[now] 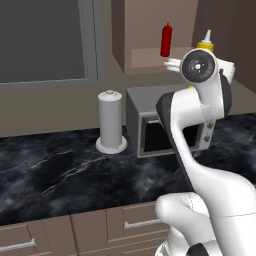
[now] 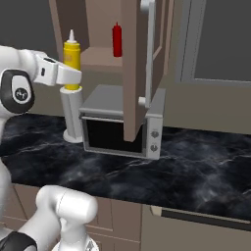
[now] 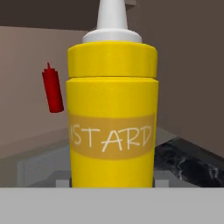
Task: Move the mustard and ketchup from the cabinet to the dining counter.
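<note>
Gripping the mustard (image 2: 72, 60) with my claw (image 2: 72, 77), jaws clamped on the bottle's lower body. Bottle upright, nozzle up, at upper left of the right base frame, clear of the shelf and above the paper towel roll (image 1: 110, 120). In the left base frame the mustard's tip pokes out at upper right, behind my wrist. Hand frame: yellow body dead centre, label facing me, partly readable.

Ketchup (image 1: 166, 40) stands upright on the cabinet (image 2: 135, 68) shelf, top centre of the left base frame; in the hand frame it sits small at middle left, just left of the mustard. Cabinet door hangs open, bar handle (image 2: 148, 49) toward the camera in the right base frame. Microwave (image 2: 120, 122) sits on the black marble worktop (image 1: 75, 170) below the shelf.
</note>
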